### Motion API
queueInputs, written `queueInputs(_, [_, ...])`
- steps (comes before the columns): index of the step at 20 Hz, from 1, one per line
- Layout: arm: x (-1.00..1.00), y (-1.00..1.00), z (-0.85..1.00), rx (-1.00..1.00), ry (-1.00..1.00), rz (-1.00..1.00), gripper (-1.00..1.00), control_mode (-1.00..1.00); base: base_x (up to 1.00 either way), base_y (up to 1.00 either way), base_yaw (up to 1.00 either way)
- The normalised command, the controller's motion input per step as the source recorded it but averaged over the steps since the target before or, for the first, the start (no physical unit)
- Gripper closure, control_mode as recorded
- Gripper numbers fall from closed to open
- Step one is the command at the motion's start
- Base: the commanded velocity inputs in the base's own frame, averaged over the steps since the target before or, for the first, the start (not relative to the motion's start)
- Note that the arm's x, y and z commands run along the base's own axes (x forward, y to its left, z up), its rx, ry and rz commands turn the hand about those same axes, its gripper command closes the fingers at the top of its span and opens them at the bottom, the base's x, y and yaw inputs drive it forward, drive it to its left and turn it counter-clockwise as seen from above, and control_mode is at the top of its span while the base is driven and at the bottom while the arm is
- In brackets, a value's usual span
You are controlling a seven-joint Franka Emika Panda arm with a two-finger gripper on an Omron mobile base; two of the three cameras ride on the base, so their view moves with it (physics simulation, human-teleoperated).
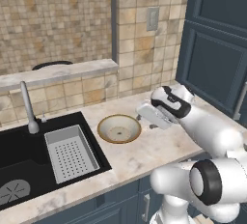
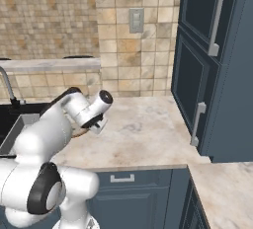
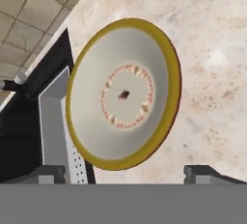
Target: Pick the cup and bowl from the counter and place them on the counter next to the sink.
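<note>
Bowl point(image 1: 119, 128), shallow, round, beige-speckled with a tan-brown rim, sat on the beige marbled counter point(image 1: 144, 153) just beside the black recessed sink point(image 1: 19, 146). To the right of it, the two-finger gripper point(image 3: 123, 175) hung spread wide and empty. Judged: the bowl seemed placed; the next move probably called for finding the cup.

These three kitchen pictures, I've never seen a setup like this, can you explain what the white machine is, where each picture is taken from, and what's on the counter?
The white machine is a robot arm on a base that can drive, in a computer-rendered kitchen. Two pictures come from cameras on the base, behind the arm to its left and right. The third comes from a camera on the hand, looking along the gripper, whose two dark fingertips stand apart, open, holding nothing. On the beige counter lies a shallow bowl with a tan rim, just right of the black sink. In the sink sits a grey perforated rack, with a slim faucet behind. The hand hovers to the right of the bowl, which the hand view shows from above.
</note>
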Motion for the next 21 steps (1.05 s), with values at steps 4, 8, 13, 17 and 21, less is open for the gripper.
queueInputs(4, [-0.7, -0.33, 0.58, -0.15, -0.02, 0.0, -1.0, -1.0, 0.0, 0.0, 0.0])
queueInputs(8, [-0.69, -0.53, 0.58, -0.22, 0.0, 0.0, -1.0, -1.0, 0.0, 0.0, 0.0])
queueInputs(13, [-0.88, -0.6, 0.64, -0.15, -0.07, 0.0, -1.0, -1.0, 0.0, 0.0, 0.0])
queueInputs(17, [-1.0, -0.35, 0.63, -0.01, -0.18, 0.06, -1.0, -1.0, 0.0, 0.0, 0.0])
queueInputs(21, [-1.0, -0.06, 0.6, -0.01, -0.19, 0.12, -1.0, -1.0, 0.0, 0.0, 0.0])
